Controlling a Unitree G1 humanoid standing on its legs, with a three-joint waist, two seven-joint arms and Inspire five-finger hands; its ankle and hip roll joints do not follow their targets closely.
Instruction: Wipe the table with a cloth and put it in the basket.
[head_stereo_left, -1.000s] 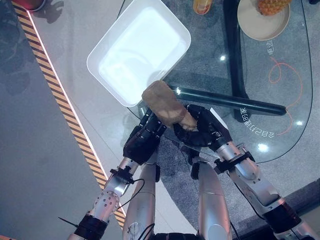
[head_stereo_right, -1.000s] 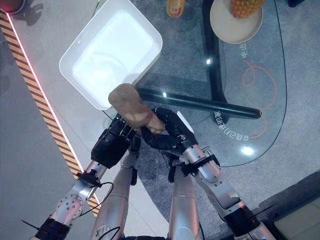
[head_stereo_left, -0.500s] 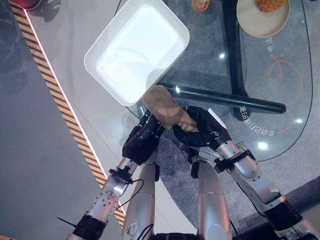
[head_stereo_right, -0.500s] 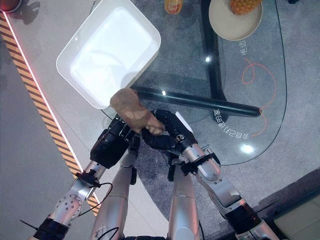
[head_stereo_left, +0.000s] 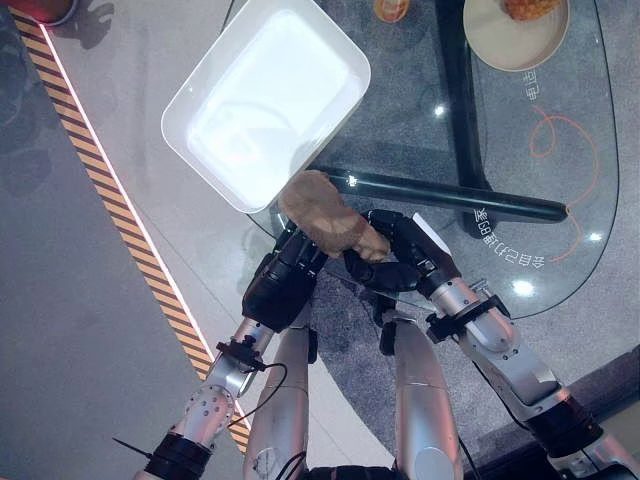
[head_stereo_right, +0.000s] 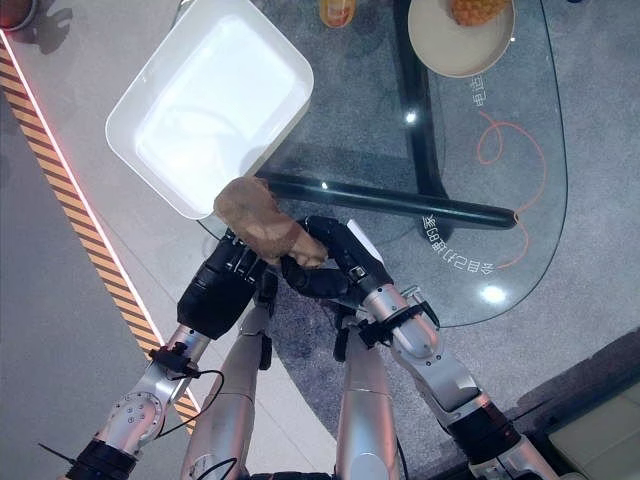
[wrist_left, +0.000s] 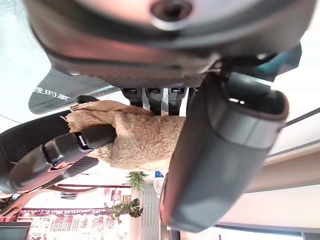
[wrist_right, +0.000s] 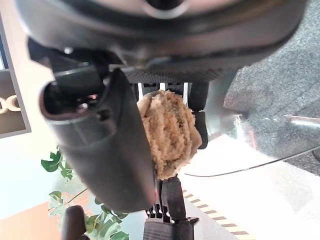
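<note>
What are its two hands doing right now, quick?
Left hand: fingers open against the brown cloth.
Right hand: closed on the same cloth, pinching its other end.

Showroom or lobby: glass table, striped floor tape, potted plants

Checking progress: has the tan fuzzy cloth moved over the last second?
No. The tan fuzzy cloth, gripped by right hand alone, stays beside the white rectangular basket's near corner; the camera shifted.
</note>
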